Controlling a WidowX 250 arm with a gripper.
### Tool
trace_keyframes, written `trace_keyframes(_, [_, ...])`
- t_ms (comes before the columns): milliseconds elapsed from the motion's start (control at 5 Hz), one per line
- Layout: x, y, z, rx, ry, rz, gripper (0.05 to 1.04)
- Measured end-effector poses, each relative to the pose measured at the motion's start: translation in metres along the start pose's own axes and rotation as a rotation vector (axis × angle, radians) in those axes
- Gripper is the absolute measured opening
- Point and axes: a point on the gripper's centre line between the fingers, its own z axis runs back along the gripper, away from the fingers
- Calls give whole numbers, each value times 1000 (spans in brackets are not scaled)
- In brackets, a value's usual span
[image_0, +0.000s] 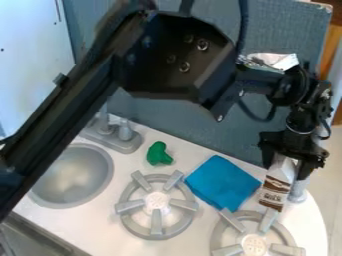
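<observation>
One small brown-and-white carton is in the grip of your tool, at the right side of the view. You have the two fingers parted by about the width of the carton, one on either side of its pale upper part, while the brown lower part hangs down below them, leaning a little. You can't tell from this angle whether its base touches the white worktop. Just behind the carton, you see a grey upright post near the worktop's edge. To the left of the carton lies a blue cloth, spread flat with slightly rumpled edges. Two grey stove burners sit on your side of the cloth: the left burner near its left corner, and the right burner below the carton. Above the left burner, you have a small green toy. Farther left are the round grey sink and its grey tap, partly behind your black arm.
</observation>
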Motion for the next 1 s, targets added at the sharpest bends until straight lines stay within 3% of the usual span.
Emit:
trace_keyframes(400, [-5, 2, 2, 2, 6, 11, 1009])
trace_keyframes(600, [-8, 4, 13, -3, 0, 13, 1009])
trace_keyframes(1000, [-4, 4, 97, -89, -122, 25, 1009])
